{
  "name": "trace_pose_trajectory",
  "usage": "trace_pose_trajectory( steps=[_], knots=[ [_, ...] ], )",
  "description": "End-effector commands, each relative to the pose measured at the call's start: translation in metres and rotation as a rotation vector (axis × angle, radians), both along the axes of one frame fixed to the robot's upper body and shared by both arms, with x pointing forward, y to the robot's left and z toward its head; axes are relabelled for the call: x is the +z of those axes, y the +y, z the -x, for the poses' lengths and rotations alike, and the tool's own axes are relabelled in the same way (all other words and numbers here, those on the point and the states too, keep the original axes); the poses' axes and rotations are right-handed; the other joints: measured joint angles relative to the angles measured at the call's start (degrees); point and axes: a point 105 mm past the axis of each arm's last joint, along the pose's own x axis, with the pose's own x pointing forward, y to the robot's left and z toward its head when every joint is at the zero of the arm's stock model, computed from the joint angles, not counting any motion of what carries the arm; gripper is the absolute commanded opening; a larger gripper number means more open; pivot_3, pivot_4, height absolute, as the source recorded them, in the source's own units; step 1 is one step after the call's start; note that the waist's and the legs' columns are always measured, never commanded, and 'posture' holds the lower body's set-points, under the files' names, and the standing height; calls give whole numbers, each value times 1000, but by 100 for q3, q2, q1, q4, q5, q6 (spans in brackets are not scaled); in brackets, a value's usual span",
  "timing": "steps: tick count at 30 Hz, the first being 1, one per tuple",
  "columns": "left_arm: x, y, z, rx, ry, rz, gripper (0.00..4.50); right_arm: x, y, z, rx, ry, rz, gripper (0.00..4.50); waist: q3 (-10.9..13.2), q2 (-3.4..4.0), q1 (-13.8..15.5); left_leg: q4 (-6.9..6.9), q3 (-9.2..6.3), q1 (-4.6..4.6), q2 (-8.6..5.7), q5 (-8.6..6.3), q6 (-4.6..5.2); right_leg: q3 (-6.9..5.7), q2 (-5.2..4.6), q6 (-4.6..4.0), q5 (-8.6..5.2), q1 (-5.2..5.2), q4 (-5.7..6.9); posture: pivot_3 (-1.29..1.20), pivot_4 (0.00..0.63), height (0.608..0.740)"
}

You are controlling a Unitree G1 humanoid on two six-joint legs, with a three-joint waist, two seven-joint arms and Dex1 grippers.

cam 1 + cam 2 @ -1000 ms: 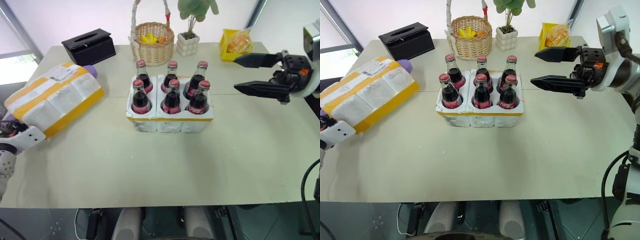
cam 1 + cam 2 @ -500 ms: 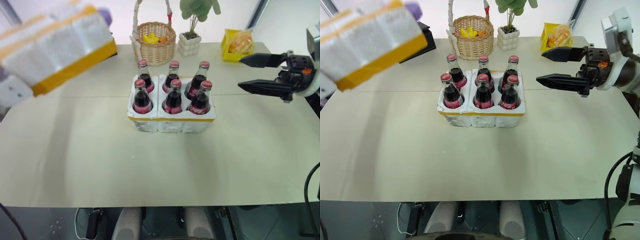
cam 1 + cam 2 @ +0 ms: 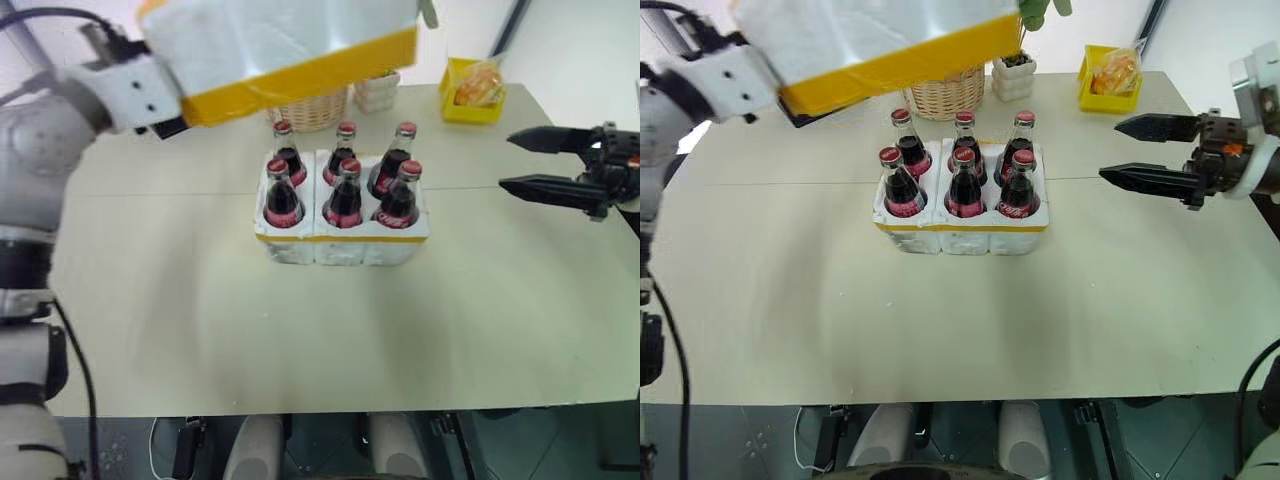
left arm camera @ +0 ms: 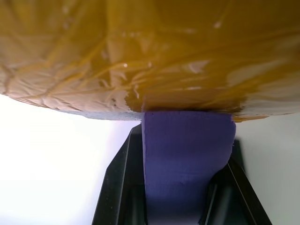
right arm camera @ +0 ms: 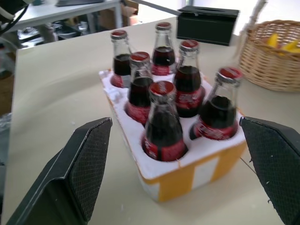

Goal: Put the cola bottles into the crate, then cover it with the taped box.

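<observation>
Now all six cola bottles point(image 3: 342, 177) stand upright in the wells of the crate point(image 3: 342, 243), two rows of three, red caps up, and the crate sits flat near the middle of the table point(image 3: 300, 340) with its yellow tape band facing the near edge. High over the table's far left part hangs the taped box point(image 3: 290, 45), clear of the surface and tilted, its yellow-banded lower edge sloping up toward the right; its near edge is above and behind the back row of bottles, not touching them. From the left wrist view the left gripper point(image 4: 180, 187) is clamped tight on a purple handle point(image 4: 186, 159) that juts from the box's yellow-taped face, one black finger on each side of it. Off to the right of the crate, the right gripper point(image 3: 1145, 152) hovers above the table, its two black fingers point(image 3: 1140, 178) spread wide with nothing between them, tips pointing toward the bottles yet well apart from them. Behind the crate a wicker basket point(image 3: 943, 95) peeks out under the box, a white plant pot point(image 3: 1010, 78) stands beside it, and a yellow tray point(image 3: 1112, 76) with an orange bag lies at the far right corner
</observation>
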Motion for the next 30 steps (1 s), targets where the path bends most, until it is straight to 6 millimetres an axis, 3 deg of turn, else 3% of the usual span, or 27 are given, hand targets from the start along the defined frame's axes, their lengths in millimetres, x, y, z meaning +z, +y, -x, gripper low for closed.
trace_pose_trajectory(
  steps=[1, 7, 13, 24, 30],
  knots=[
    [6, -20, 5, -94, -11, -29, 580, 7, -1, 10, -11, -47, 11, 4500, 0, 0, -5, 1, 2, 2, 0, 0, 0, 2, 0, 0, 0, 0, 1, 0, 150, 740],
    [-18, -42, 9, -190, 32, -105, 580, -11, 2, 12, -42, -17, -17, 4500, 0, 0, 5, 5, 2, 2, 0, 0, 0, 4, 0, 1, 1, 0, 3, 0, 150, 740],
    [-34, -39, 8, -162, 15, -197, 580, -11, 12, 15, -36, -11, -60, 4500, 0, 0, 29, 6, 1, 2, 0, 1, 1, 5, 0, 2, 1, 2, 2, 0, 150, 740],
    [-72, -58, 15, -186, -61, -315, 580, -11, 15, 12, -40, -10, -83, 4500, 0, -1, 42, 6, 0, 2, 0, 0, 1, 5, 0, 2, 2, 6, -1, 0, 150, 740],
    [-96, -55, 13, -153, -53, -351, 580, -29, 4, 15, -63, 60, -54, 4500, -2, -3, 44, 5, 0, 6, 0, 0, 1, 5, 0, 2, 1, 10, -1, 0, 150, 740]
  ],
)
